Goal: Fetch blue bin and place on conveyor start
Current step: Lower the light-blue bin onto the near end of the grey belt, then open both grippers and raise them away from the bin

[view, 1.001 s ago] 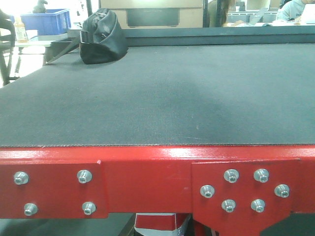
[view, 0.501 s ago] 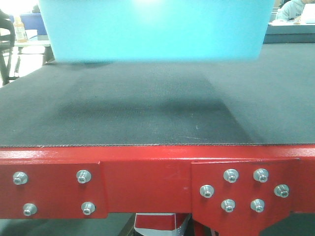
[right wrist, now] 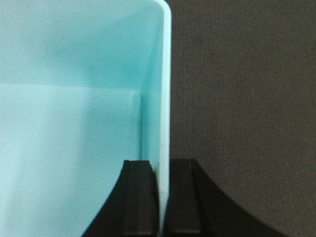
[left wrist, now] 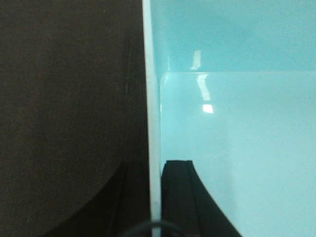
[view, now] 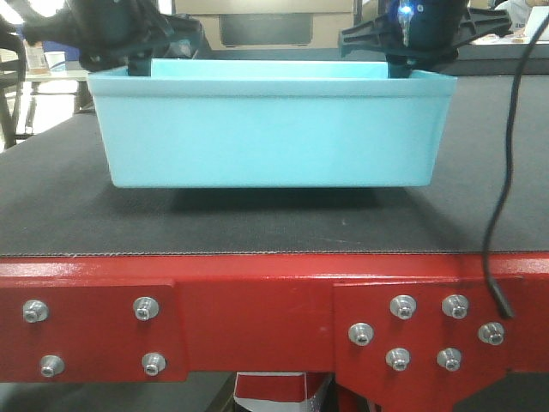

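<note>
1. Fingers (left wrist: 180, 197) of my left gripper (left wrist: 154, 197) are pinching the left side wall of the blue bin (view: 266, 129). One black pad is lying inside the tub and the other outside, with only the thin wall between them.
2. My right gripper (right wrist: 162, 197) is clamping the opposite side wall in the same way, jaws narrow. One pad is pressing the inner face and the other the outer face, just below the rim.
3. In the front view both of my wrists are hanging over the bin's far corners (the right one is showing a small blue light).
4. The bin is standing upright and level with its open top facing up, and its glossy inner walls are catching bright reflections.
5. It is sitting over the conveyor start (view: 257, 227), a little back from the belt's near edge. A shadow is lying under its base, and I cannot tell whether the base is touching the belt.
6. Below that edge the red frame (view: 257, 313) is running across, with silver hex bolts (view: 403, 306) showing on its plates.
7. At the right a black cable (view: 509, 154) is dangling down across the belt edge, its end hanging in front of the frame near the bolts.
</note>
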`<move>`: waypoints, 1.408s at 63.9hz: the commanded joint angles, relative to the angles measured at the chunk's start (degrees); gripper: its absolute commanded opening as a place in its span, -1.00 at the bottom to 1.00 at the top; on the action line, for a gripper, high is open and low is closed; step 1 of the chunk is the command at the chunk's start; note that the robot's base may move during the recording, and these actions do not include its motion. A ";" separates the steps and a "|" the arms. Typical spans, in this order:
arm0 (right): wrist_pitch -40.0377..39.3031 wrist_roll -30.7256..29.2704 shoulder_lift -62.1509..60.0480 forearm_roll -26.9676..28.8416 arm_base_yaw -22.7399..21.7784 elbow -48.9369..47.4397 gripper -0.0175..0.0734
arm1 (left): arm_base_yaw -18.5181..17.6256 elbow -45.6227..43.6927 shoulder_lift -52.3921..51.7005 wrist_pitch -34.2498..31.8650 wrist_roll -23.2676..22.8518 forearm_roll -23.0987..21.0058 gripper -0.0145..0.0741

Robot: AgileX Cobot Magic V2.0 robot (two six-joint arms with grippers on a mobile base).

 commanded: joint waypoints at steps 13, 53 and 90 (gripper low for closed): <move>-5.32 3.06 -0.20 0.75 0.35 -0.44 -0.24 | -0.95 -0.50 1.11 -4.95 -0.43 -1.28 -0.71; -0.12 4.09 -5.67 0.41 -1.00 -0.55 0.19 | 0.81 -5.86 -1.87 4.56 -1.49 0.54 -0.03; -11.44 -2.20 -25.89 0.53 -0.43 11.12 -0.98 | -3.09 3.68 -17.44 -8.82 10.98 -16.08 -0.92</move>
